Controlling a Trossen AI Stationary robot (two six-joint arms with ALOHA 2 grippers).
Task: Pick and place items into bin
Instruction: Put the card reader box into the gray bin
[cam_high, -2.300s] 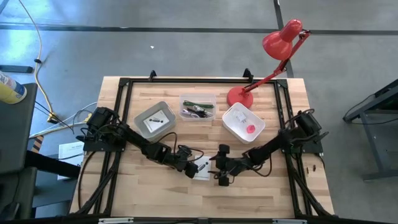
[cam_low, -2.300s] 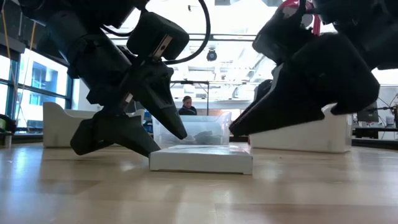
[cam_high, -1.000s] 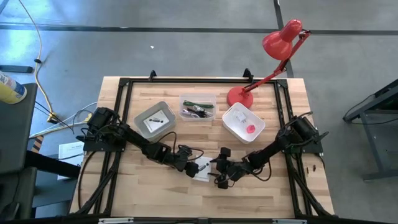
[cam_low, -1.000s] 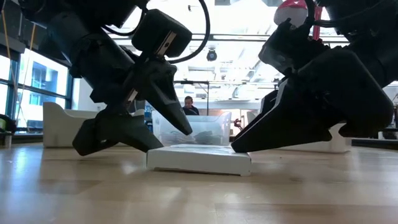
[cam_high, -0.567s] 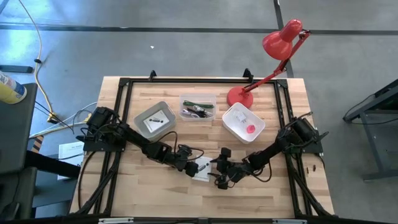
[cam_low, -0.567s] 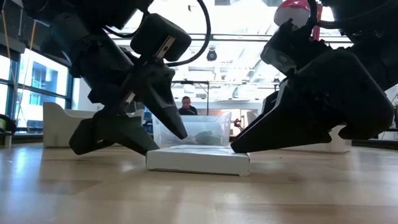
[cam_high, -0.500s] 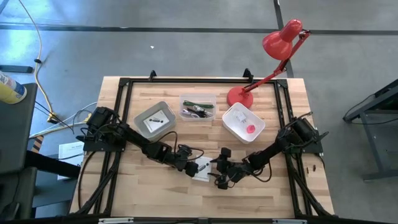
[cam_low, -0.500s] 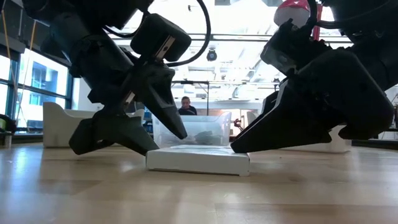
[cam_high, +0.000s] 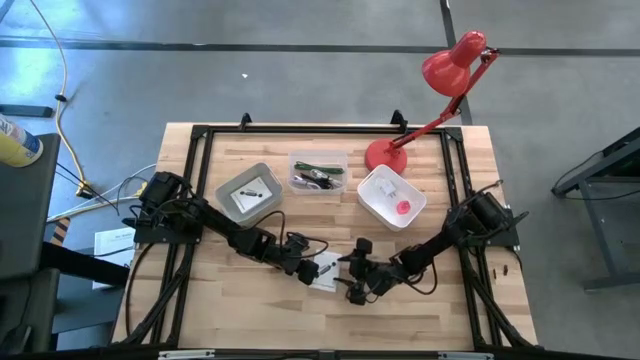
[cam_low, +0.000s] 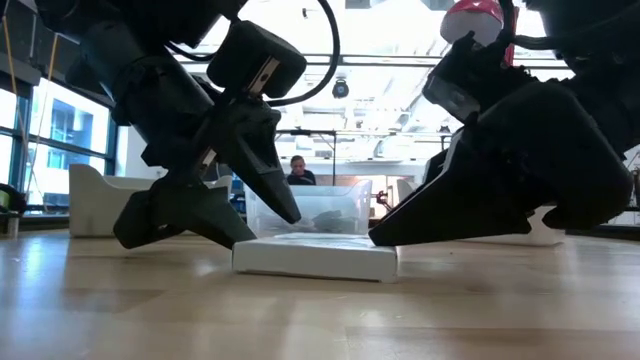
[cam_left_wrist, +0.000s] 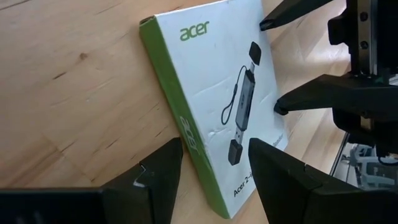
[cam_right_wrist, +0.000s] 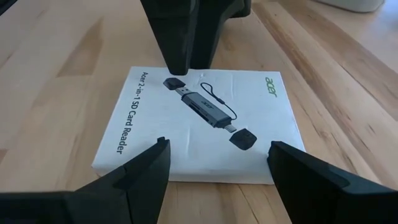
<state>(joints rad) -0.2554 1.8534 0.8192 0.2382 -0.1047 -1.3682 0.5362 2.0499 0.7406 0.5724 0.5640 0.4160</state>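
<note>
A flat white Acer card-reader box (cam_high: 325, 270) lies on the wooden table near its middle, flat on its back. My left gripper (cam_high: 305, 272) is open at the box's left end; in the left wrist view (cam_left_wrist: 211, 149) one finger stands beside the green side edge and the other over the printed top. My right gripper (cam_high: 352, 283) is open at the box's right end (cam_right_wrist: 217, 144). A green pen and coiled cables lie in the clear bin (cam_high: 318, 171). A small pink piece lies in the white bin (cam_high: 391, 196). My left gripper comes slanting down from the table's left. One fingertip (cam_right_wrist: 177, 70) stands on the box's top face (cam_right_wrist: 186, 99); the other finger is off the box, beside its green edge (cam_left_wrist: 186, 134). My right gripper comes slanting down from the table's right. One fingertip (cam_left_wrist: 278, 109) meets the box's right edge (cam_low: 385, 245); the box lies flat on the table.
A grey bin (cam_high: 249, 192) stands left of the clear bin along the table's far half. The red desk lamp (cam_high: 440, 90) rises from its base at the far right. Bare wood lies along the table's near edge. A person shows far off in the room (cam_low: 300, 170).
The box has slid a little along the table toward my left gripper. My right gripper has come down to the table. Both grippers stay open.
</note>
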